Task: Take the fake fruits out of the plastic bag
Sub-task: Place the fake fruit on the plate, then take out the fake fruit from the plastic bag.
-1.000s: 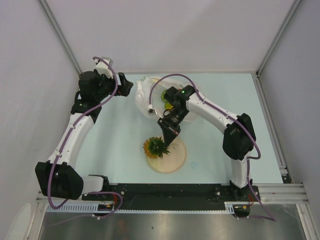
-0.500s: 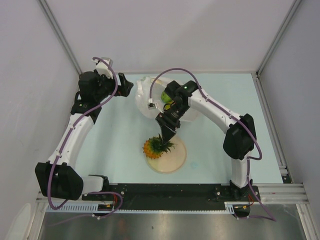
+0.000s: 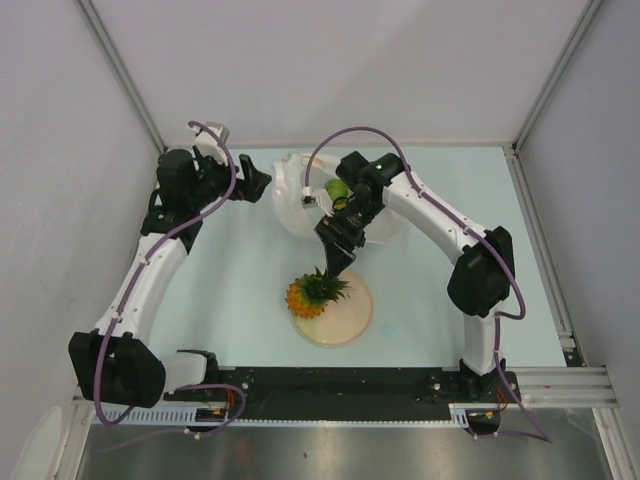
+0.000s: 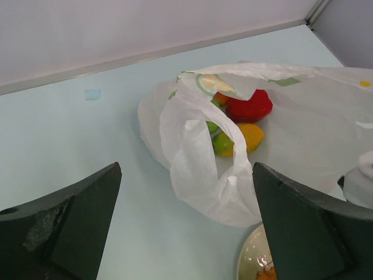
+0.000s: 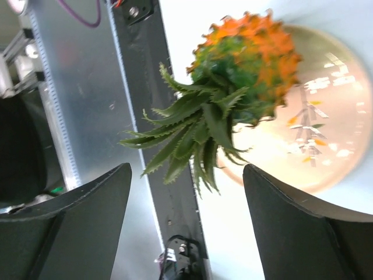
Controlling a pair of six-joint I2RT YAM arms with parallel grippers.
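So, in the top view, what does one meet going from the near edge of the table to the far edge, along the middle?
Black base rail → orange plastic pineapple with green leaves → right end effector → thin white printed plastic bag.

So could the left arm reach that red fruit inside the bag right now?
Probably yes: the mouth of the plastic bag gapes toward the open left fingers and the red fruit shows inside, though a loose handle loop hangs partly across the opening.

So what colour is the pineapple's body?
Orange, under green leaves; the pineapple shows best in the right wrist view.
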